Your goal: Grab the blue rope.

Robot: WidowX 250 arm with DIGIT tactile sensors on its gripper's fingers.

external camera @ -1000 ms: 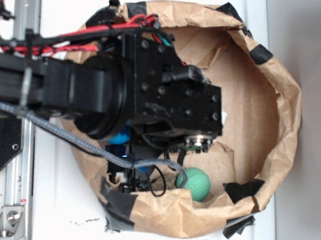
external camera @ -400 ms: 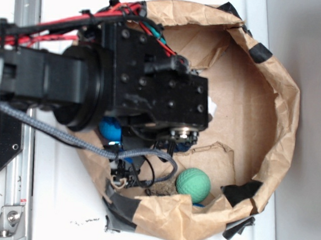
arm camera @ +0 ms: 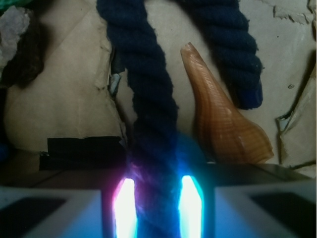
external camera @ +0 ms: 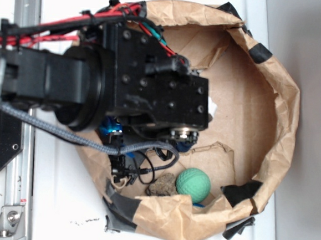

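Down at the wrist view, the gripper [arm camera: 154, 206] has its two glowing fingers [arm camera: 125, 207] set on either side of the blue rope [arm camera: 148, 99], and the strand runs straight up the middle between them. The pads sit tight against the rope's flanks, so it reads as clamped on the rope. From the jaws the dark navy twist climbs away, bends across the top edge and comes back down as a second leg on the right, ending in a blunt tip. Between those two legs lies a tan spiral seashell [arm camera: 223, 121], pointed end up, just beside the gripped strand. A strip of black tape [arm camera: 84, 148] lies flat on the brown paper to the left, and a dark rough lump [arm camera: 22, 54] sits in the upper left corner.

From the exterior view the black arm [external camera: 141, 85] hides the rope almost entirely; it reaches into the paper bag nest [external camera: 284, 107]. A green ball [external camera: 193, 183] rests near the lower wall, a brownish lump [external camera: 162, 185] touching its left side, and a blue ball [external camera: 111, 128] peeks out under the arm
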